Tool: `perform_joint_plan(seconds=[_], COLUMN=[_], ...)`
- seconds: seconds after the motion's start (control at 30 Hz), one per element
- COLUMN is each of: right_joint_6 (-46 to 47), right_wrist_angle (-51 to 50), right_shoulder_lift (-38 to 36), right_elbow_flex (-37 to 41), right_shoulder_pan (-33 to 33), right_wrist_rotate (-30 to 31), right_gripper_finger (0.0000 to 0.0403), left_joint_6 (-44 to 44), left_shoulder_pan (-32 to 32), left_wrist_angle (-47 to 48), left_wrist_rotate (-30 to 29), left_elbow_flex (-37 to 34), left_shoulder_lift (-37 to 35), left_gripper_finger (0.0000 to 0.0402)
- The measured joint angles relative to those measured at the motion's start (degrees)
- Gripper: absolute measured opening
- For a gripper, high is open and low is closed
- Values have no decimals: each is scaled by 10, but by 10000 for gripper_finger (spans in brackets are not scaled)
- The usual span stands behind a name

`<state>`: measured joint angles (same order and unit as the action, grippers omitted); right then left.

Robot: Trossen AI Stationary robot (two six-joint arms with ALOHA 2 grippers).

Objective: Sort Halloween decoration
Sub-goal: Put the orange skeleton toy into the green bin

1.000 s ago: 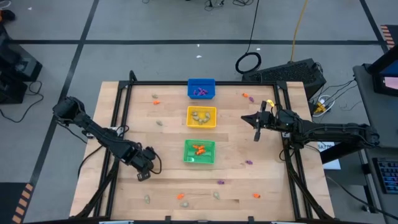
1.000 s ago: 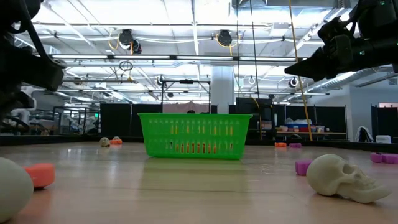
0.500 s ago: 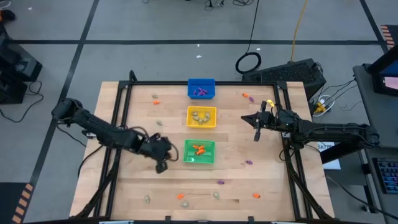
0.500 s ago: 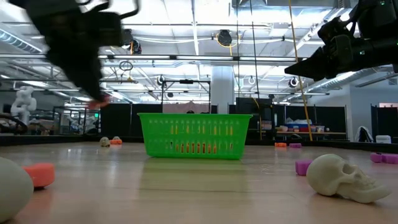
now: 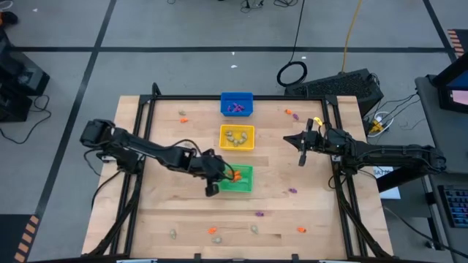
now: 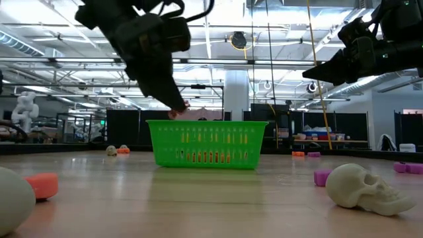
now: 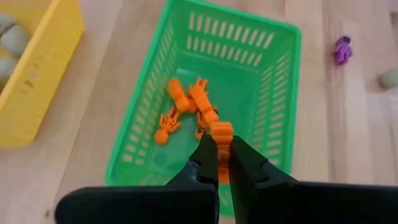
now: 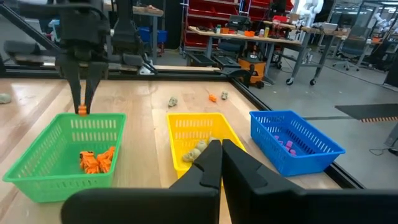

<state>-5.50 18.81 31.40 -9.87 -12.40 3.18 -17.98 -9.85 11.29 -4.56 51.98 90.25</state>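
left gripper [image 7: 219, 144] pinching orange trinket [image 7: 221, 132] above green bin [image 7: 283, 93], yellow bin [image 7: 53, 56] beside

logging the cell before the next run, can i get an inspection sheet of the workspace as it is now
surface: wooden table inside a black frame.
job's things: orange trinkets in the green bin, pale ones in the yellow bin, purple ones in the blue bin; strays of all three colours lie loose on the table.
clutter: nothing seen.
grippers: left gripper above the green bin, jaws shut on an orange trinket; right gripper waits right of the yellow bin, jaws shut, empty.
cables: coiled black cable on the floor.
surroundings: workshop benches and shelving.
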Motion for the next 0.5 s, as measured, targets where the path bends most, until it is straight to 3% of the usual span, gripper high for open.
perform_joint_plan(seconds=[0.5], right_joint_6=[-1], right_wrist_angle=[-11], right_shoulder_lift=[0], right_elbow_flex=[0], right_shoulder_pan=[0], right_wrist_rotate=[0], right_gripper_finger=[0], left_joint_6=[21], left_shoulder_pan=[5], left_wrist_angle=[3], left_wrist_rotate=[16], left_elbow_flex=[28], left_shoulder_lift=[34], left_gripper_finger=[10])
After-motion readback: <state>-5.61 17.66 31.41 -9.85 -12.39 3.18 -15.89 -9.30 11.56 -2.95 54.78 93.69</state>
